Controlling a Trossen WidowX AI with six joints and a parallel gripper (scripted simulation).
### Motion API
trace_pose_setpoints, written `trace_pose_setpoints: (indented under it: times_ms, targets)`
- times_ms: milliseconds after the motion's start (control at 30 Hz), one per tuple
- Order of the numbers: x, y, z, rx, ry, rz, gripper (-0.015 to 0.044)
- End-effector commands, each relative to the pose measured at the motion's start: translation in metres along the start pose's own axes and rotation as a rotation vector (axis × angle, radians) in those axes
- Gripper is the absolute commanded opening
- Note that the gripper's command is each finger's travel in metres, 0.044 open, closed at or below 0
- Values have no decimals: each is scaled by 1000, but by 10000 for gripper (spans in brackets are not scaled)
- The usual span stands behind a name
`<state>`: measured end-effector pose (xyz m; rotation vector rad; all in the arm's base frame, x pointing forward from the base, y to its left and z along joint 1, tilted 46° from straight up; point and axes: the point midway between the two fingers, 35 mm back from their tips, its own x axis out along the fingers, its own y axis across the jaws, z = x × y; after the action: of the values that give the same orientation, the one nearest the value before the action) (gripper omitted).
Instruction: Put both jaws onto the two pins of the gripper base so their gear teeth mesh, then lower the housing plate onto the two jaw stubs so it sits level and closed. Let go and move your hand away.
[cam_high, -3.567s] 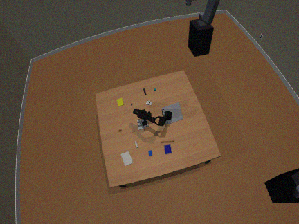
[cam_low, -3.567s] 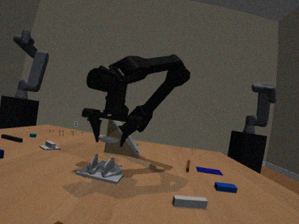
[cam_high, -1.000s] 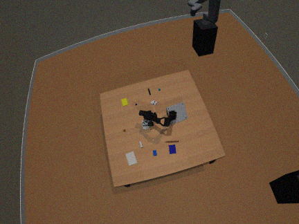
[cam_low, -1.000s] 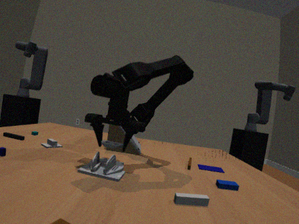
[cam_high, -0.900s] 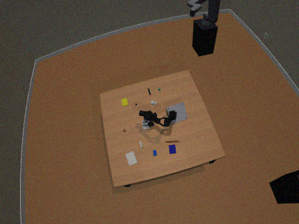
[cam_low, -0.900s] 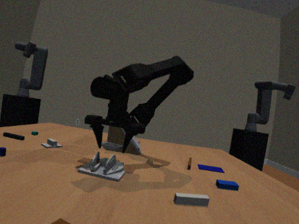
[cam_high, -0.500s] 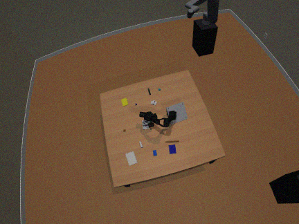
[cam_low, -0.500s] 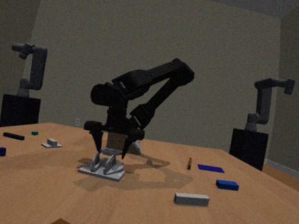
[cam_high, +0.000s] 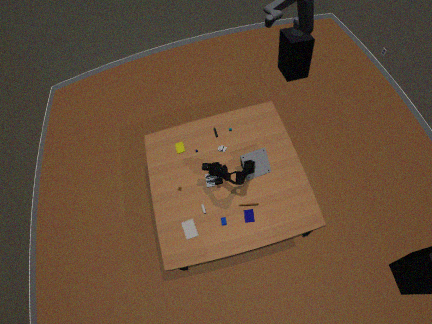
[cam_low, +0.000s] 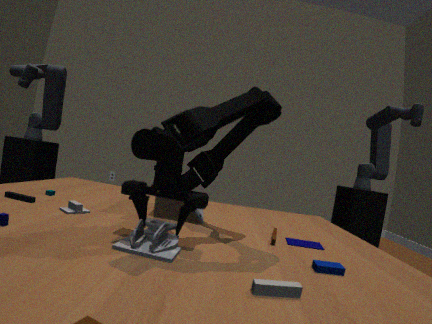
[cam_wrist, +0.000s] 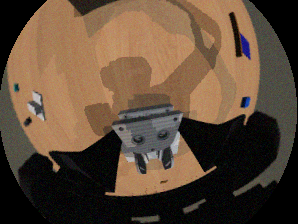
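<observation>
The pale gripper base (cam_low: 167, 255) lies flat on the table below my hand. Two grey upright jaws stand on it, one (cam_wrist: 141, 164) left and one (cam_wrist: 167, 159) right in the wrist view, showing past the plate's near edge. Whether their teeth mesh is hidden. My gripper (cam_low: 160, 227) (cam_wrist: 148, 124) points down, its fingers wide apart and shut on the grey housing plate (cam_wrist: 150, 143). The plate, with two round holes, spans between the fingertips just over the base and jaws. Whether it touches the stubs or is level, I cannot tell.
A small white part (cam_high: 222, 148) (cam_low: 75, 206) lies behind. A white bar (cam_high: 203, 209) (cam_low: 276, 288), a blue block (cam_high: 223, 221) (cam_low: 328, 267), a dark blue pad (cam_high: 249, 215) (cam_low: 304, 243) and a brown stick (cam_high: 248, 204) (cam_low: 274, 236) lie on the other side.
</observation>
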<state>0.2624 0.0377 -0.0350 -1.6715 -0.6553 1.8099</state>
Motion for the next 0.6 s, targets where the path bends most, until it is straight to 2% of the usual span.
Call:
trace_pose_setpoints:
  times_ms: [0,567]
  targets:
    - [1,-1,0,3,1,-5,351]
    - [3,-1,0,9,1,-5,351]
